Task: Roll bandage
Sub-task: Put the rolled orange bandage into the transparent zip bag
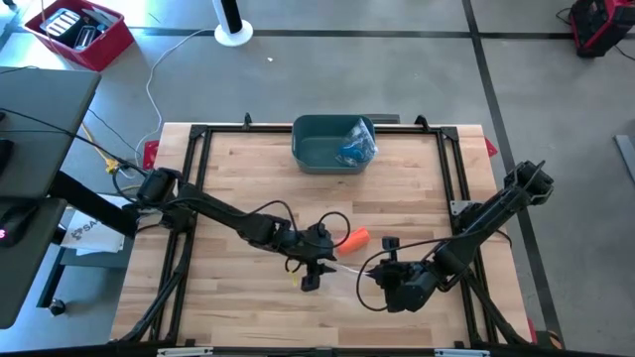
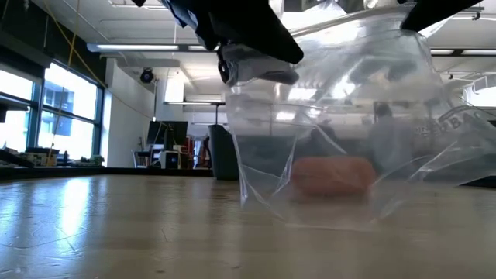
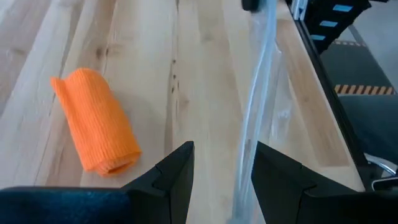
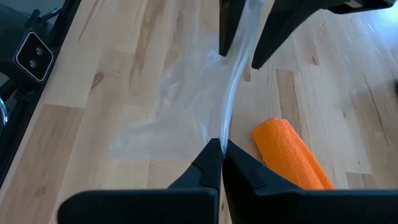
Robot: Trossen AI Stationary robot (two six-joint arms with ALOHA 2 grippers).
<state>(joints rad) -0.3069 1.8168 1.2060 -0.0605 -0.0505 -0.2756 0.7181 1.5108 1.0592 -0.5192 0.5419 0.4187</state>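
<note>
Orange woven bandage roll (image 3: 96, 121), short cylinder, ribbed gauze texture, lying on its side on the light wooden butcher-block desk (image 1: 238, 178) near the desk's middle, just beside both end effectors. From the high view I see it as a small orange stub (image 1: 356, 238) between the two arms. Beside it I have a clear thin plastic bag (image 4: 180, 118), crumpled, one edge lifted off the desk and stretched taut between the end effectors.

Right end effector (image 4: 221, 157): fingers pressed together on the bag's edge, film pinched between them. Left end effector (image 3: 221, 171): fingers parted with a narrow gap, the bag's film running down through that gap; I can't tell from this view if they actually clamp it. In the right wrist view the left end effector (image 4: 242, 43) shows farther off, dark fingers straddling the same raised film edge.

View differences: low view shows the bag (image 2: 341, 132) standing up like a tent with the roll (image 2: 333, 175) seen blurred through the film, so I can't tell from it whether the roll is inside or behind. Wrist views show the roll lying bare on the wood next to the film, not covered. The high view shows the teal rectangular plastic bin (image 1: 329, 145) at the desk's far edge, with a blue-and-clear packet (image 1: 355, 144) in it, well apart from the roll.
</note>
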